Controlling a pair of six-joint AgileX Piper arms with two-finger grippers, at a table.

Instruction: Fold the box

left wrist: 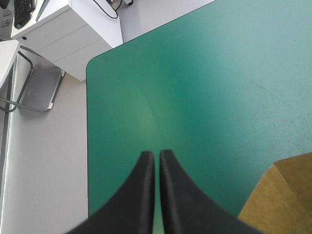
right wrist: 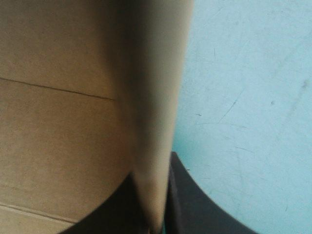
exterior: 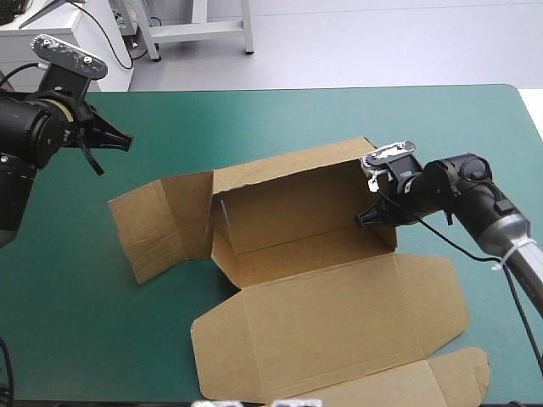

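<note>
The brown box (exterior: 322, 297) lies mid-table with its long back wall raised and its broad lid panel flat toward the front edge. My right gripper (exterior: 371, 217) is at the box's right end, shut on the upright end wall there. In the right wrist view that wall of the box (right wrist: 151, 97) runs edge-on between my fingers (right wrist: 195, 204), with the box's inner floor on one side. My left gripper (exterior: 121, 140) hangs shut above the table's far left, away from the box. Its own view shows the gripper (left wrist: 157, 155) over bare cover, with one corner of the box (left wrist: 280, 195) beside it.
The box's left flap (exterior: 157, 227) lies flat toward the table's left side. A rounded tab (exterior: 458, 373) reaches close to the front edge at the right. The table's far left corner (left wrist: 90, 66) shows ahead of my left gripper. Teal-green cover (exterior: 76, 322) surrounds the sheet.
</note>
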